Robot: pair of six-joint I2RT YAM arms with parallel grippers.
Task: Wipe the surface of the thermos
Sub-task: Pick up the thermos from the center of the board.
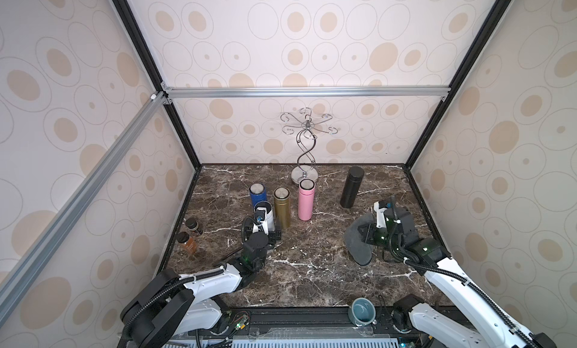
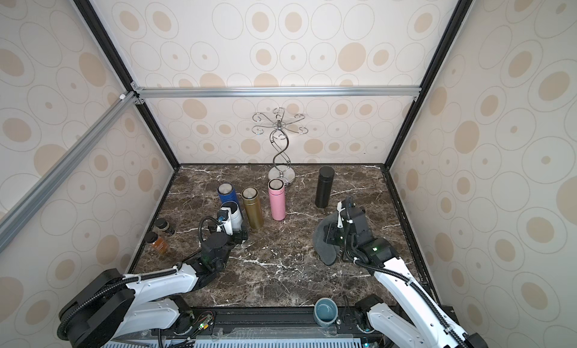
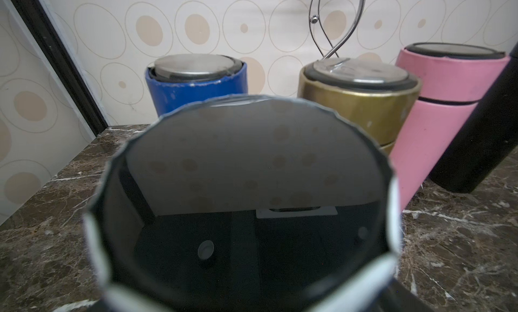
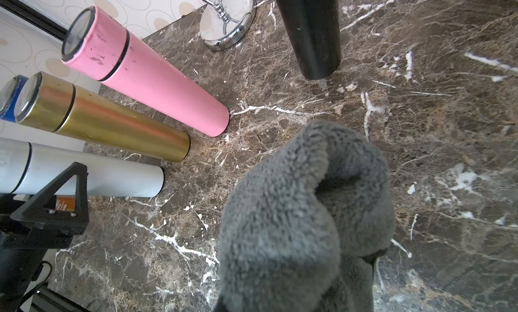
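Looks like the setup bit before any actual wiping. The left gripper (image 1: 264, 226) is down around the white thermos (image 1: 271, 220), which stands at the front of the row, right by the blue thermos (image 1: 257, 195). Honestly can't tell if the jaws are clamped on it or just sitting either side. The right gripper (image 1: 363, 232) is pinched tight on a grey cloth (image 4: 302, 212), well apart from that thermos, so no contact yet. Next move, I reckon: steady the white one, then bring the cloth across and rub its side without bumping the gold thermos (image 1: 282, 207) just beside it. Every thermos has its lid on, so no idea what's inside. The teal cup (image 1: 362, 312) at the front edge looks empty, and a small jar (image 1: 187, 241) by the left wall holds something orange-brown.
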